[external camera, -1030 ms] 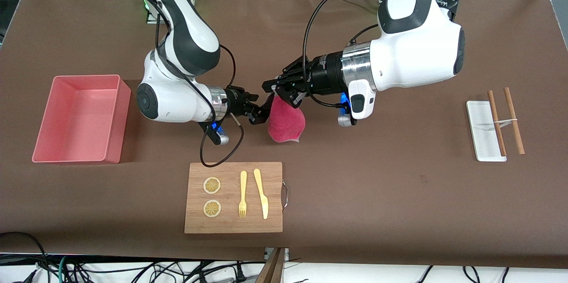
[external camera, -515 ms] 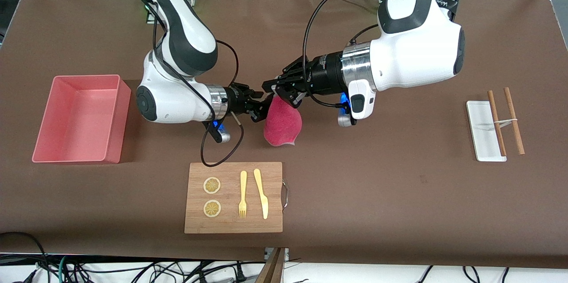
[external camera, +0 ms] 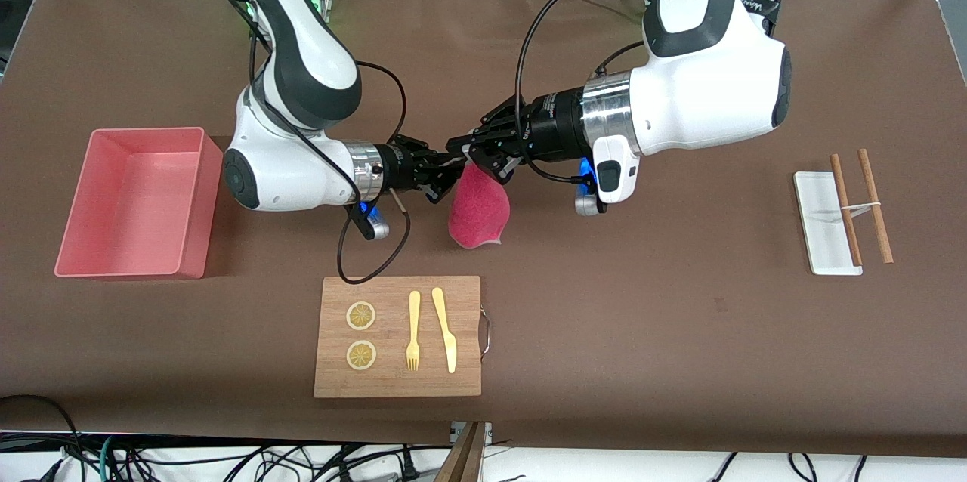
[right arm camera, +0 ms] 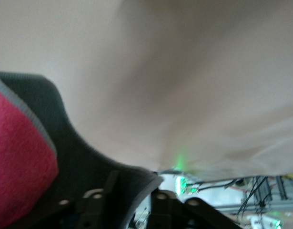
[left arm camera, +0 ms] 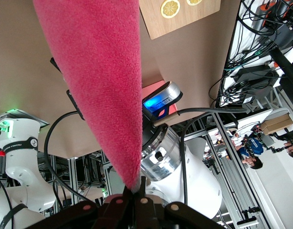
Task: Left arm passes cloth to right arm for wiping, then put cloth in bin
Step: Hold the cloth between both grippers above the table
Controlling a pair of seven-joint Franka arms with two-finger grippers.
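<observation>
The magenta-pink cloth (external camera: 477, 214) hangs in the air over the bare table between the arms. My left gripper (external camera: 470, 157) is shut on its top corner; in the left wrist view the cloth (left arm camera: 103, 86) hangs from the closed left gripper (left arm camera: 135, 190). My right gripper (external camera: 450, 176) is open beside the cloth's lower part, well under the left gripper. In the right wrist view the cloth's dark grey face (right arm camera: 89, 157) lies between the spread fingers of the right gripper (right arm camera: 134, 191). The salmon-pink bin (external camera: 204, 195) stands empty at the right arm's end of the table.
A wooden cutting board (external camera: 396, 380) with two lemon slices (external camera: 361, 316), a yellow fork (external camera: 413, 331) and a knife (external camera: 444, 327) lies nearer the camera than the grippers. A white tray (external camera: 820, 217) and two brown sticks (external camera: 875, 206) lie at the left arm's end.
My right gripper has risen along the cloth's edge but is still well below the left gripper. The cloth has swung slightly toward the right arm. The left arm has held still.
</observation>
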